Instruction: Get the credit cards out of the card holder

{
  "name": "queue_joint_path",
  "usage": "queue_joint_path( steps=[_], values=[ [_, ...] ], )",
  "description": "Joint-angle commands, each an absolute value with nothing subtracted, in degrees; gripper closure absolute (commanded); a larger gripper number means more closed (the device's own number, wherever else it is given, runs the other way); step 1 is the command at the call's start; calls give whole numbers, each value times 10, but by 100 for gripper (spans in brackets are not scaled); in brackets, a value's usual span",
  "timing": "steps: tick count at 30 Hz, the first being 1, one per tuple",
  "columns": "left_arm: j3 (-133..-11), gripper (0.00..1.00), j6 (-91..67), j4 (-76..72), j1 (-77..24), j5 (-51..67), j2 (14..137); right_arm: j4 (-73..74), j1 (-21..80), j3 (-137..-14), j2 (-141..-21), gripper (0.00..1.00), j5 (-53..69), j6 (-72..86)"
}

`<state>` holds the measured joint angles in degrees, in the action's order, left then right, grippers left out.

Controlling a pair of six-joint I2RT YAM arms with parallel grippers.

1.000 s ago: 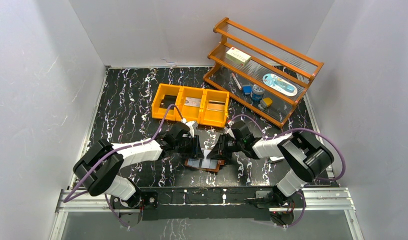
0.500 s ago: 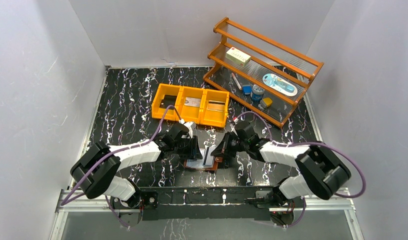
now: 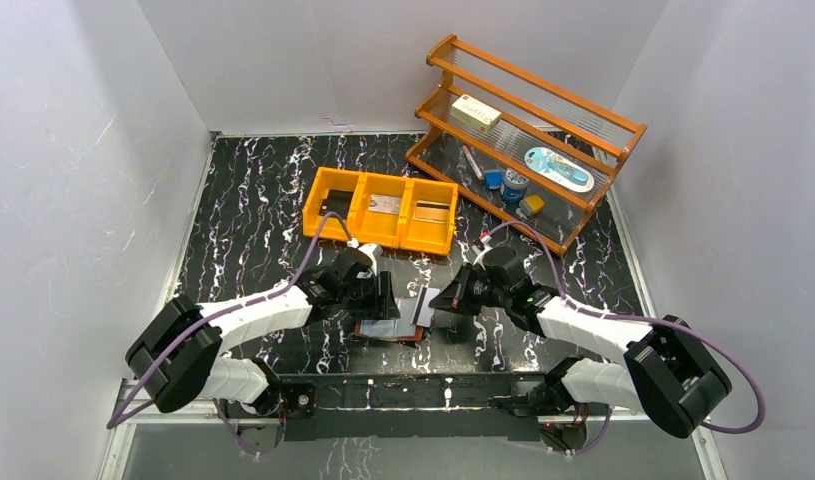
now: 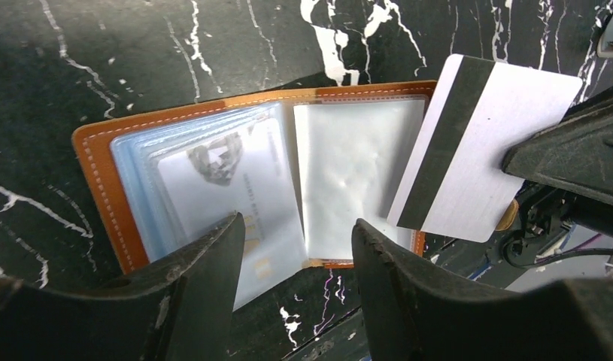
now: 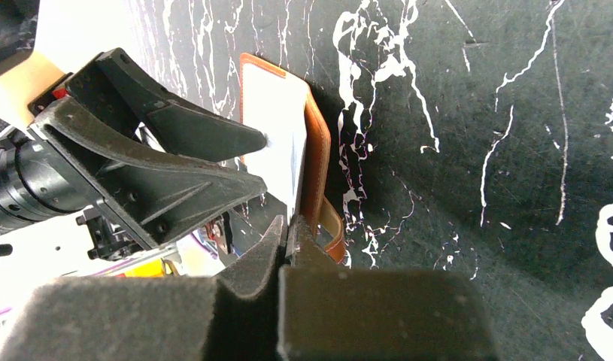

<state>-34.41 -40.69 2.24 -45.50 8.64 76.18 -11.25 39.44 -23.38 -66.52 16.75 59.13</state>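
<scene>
**Card drawn to the holder's right edge**

Your right tool (image 3: 446, 300) is clamped on the silvery card (image 4: 480, 158), now lying across the open card holder's (image 4: 100, 169) right edge (1 second ago it stood mid-wallet). Your left tool (image 4: 295, 229), jaws spread, sits over the holder on the counter (image 4: 175, 45).

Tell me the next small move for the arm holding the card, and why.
Probably keep the right pincer at the card holder, still gripping the silver card. The card still overlaps the card holder, which the open left pincer straddles; another card sits in a sleeve.
</scene>
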Motion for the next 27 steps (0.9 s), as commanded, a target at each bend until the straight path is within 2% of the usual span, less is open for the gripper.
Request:
queue_joint_path(
  steps=[1, 7, 11, 18, 27],
  values=[
    [-340, 45, -413, 60, -455, 60, 721, -158, 393, -241, -671, 100, 192, 580],
    [-360, 42, -405, 85, -453, 57, 698, -170, 393, -258, -675, 100, 219, 563],
    [-386, 42, -406, 83, -441, 103, 689, -183, 394, -264, -676, 100, 234, 559],
    [-341, 40, -446, -45, -361, 275, 683, -221, 394, -260, -680, 100, 254, 570],
    [-293, 42, -483, -173, -353, 372, 731, -276, 394, -254, -705, 100, 281, 594]
  ],
)
